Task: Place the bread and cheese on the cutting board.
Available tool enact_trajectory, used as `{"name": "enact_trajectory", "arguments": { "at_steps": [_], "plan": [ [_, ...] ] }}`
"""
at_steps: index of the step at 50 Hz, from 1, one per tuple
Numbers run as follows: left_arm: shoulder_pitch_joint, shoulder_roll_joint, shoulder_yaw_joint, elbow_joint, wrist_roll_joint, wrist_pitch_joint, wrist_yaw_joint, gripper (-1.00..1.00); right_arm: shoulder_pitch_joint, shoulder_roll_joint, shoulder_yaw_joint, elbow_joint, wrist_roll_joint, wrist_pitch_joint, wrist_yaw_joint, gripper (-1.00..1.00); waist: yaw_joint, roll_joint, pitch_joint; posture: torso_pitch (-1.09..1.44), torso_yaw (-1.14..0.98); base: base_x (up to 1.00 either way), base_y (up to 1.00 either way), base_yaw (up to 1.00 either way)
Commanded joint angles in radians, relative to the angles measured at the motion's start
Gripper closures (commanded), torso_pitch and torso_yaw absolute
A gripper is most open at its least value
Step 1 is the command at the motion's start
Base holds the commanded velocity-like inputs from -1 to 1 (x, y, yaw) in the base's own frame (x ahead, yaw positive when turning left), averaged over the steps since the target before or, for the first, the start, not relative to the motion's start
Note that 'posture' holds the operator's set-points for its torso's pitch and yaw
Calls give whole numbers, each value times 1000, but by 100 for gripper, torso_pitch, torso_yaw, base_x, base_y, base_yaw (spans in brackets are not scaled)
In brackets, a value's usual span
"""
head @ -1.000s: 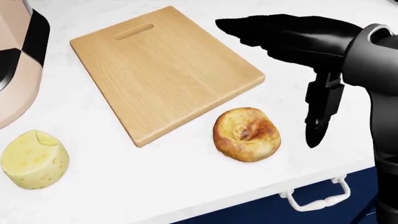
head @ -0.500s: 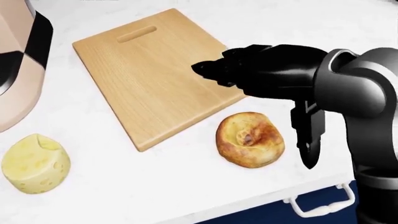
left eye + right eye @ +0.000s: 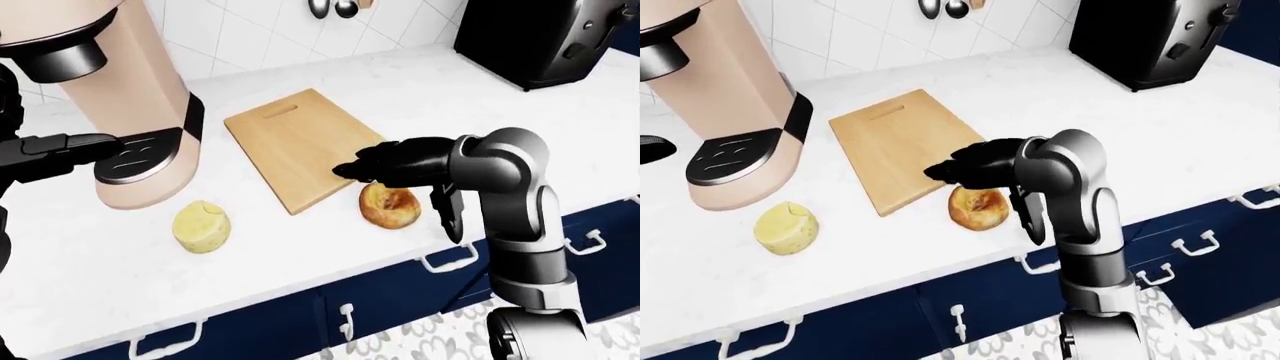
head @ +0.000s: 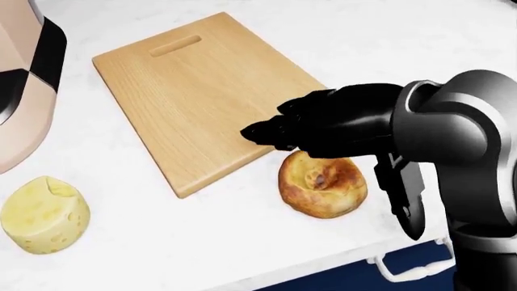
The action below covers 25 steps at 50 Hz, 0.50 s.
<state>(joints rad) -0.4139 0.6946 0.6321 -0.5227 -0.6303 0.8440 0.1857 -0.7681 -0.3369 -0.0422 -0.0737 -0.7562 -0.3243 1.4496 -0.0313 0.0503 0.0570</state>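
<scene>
One right hand over bread, fingers loosely spread, gripping nothing; contact unclear.

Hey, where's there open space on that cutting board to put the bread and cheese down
The cutting board is bare across its top and left, from the handle slot down. Its lower right corner is crowded: the right hand hangs over it, above the bread. Open counter lies between the cheese and the bread.
</scene>
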Motion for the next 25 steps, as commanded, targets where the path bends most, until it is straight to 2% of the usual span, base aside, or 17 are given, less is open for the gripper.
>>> {"name": "enact_trajectory", "arguments": {
  "at_steps": [1, 11, 25],
  "plan": [
    [-21, 21, 11, -16, -1, -25, -3, -100, -38, -6, -14, -23, 16, -2, 5, -100, -2, 5, -22, 0, 0, 0, 0, 0],
    [-11, 17, 16, -19, -1, -29, -6, -100, -78, 6, -4, 15, 16, -29, 11, -100, -6, 9, -22, 0, 0, 0, 0, 0],
    [-5, 13, 20, -20, 0, -33, -8, -100, -53, 21, 3, 11, 11, -48, 15, -100, -8, 13, -23, 0, 0, 0, 0, 0]
  ]
}}
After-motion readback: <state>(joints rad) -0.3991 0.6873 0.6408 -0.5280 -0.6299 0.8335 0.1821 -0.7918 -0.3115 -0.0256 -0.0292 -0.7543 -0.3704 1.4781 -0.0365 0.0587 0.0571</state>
